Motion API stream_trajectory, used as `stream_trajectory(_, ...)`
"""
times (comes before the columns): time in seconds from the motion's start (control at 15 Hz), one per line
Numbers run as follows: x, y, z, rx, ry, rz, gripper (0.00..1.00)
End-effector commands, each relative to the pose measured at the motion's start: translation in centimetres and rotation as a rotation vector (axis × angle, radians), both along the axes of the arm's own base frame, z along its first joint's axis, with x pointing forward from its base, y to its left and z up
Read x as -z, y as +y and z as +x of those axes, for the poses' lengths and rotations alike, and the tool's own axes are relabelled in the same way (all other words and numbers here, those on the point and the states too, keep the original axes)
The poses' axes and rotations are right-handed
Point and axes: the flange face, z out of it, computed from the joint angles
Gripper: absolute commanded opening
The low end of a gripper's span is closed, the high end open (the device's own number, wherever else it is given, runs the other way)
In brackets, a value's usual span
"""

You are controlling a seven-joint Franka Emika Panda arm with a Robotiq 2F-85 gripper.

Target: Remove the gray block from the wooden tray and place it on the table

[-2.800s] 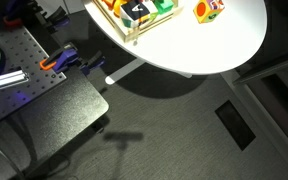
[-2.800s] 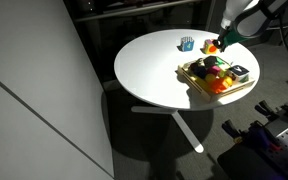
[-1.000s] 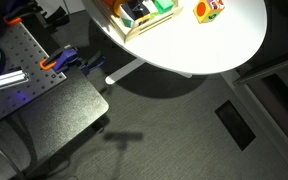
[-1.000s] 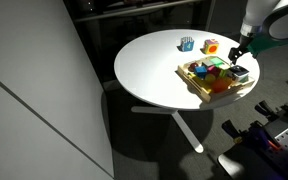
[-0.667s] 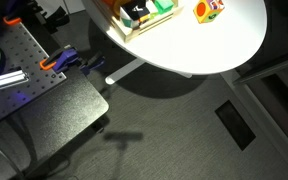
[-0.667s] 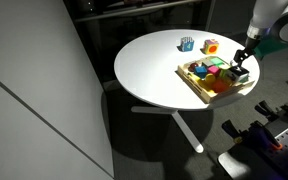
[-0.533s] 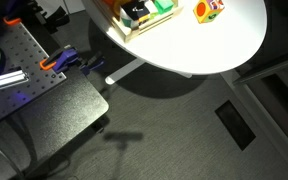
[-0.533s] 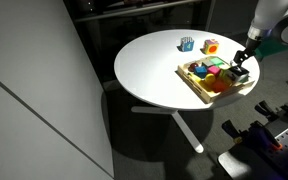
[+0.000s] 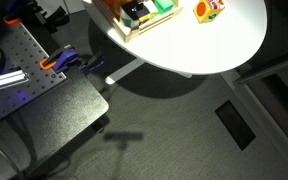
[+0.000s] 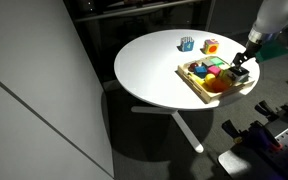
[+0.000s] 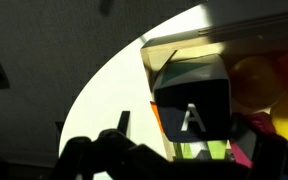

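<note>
The white round table (image 10: 149,65) spreads out under and around the gripper (image 10: 242,68), with most of its bare top lying away from the tool, past the tray's far rim. The wooden tray (image 10: 199,88) sits directly below the gripper, near the table edge, and it is crowded with coloured blocks. The gripper hangs low over the tray corner that lies closest to the arm.

The gray block (image 11: 192,105) lies straight ahead of the fingers in the wrist view, right below the tool and just inside the tray rim (image 11: 199,42). In an exterior view it shows as a dark cube (image 9: 136,12) among green and orange neighbours.

Being a cube, it has no long axis to speak of. Its face with the white letter points toward the wrist camera, the letter reading upright there, and its edges look roughly square with the rim. Yellow pieces (image 11: 259,75) press close on one side, so a grasp probably has little room there.

Whether the fingers are spread or already closed on the block cannot be told; they show only as dark shapes.
</note>
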Motion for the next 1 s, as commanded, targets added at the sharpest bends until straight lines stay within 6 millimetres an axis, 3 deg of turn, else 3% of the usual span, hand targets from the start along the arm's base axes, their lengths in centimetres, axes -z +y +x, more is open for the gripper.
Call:
stream_trajectory(0.0, 0.6, -0.1, -0.1, -0.005, -0.018, -0.016, 1.0)
stream_trajectory(0.93, 4.1, 0.5, 1.3, -0.026, -0.027, -0.036, 1.0)
